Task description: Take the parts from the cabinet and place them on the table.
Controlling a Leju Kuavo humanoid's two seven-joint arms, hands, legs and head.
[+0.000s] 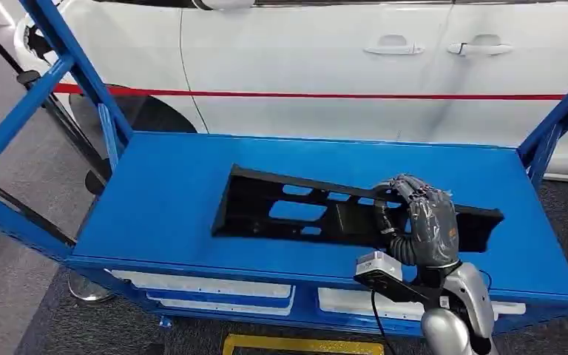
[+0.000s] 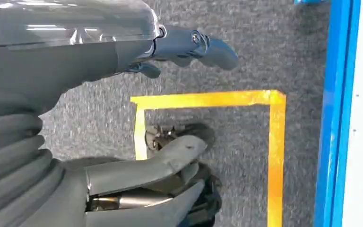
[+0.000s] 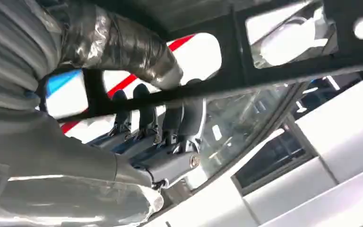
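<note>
No readable text is being shown in any view.

No letters, numbers, labels or brand names are being made out on the black part, the blue counter or the white car door behind it. A small orange patch is being seen on the right hand, too small to be read. Only unlettered markings are being displayed: a red stripe along the car and a yellow tape outline on the floor, in the left wrist view.
</note>
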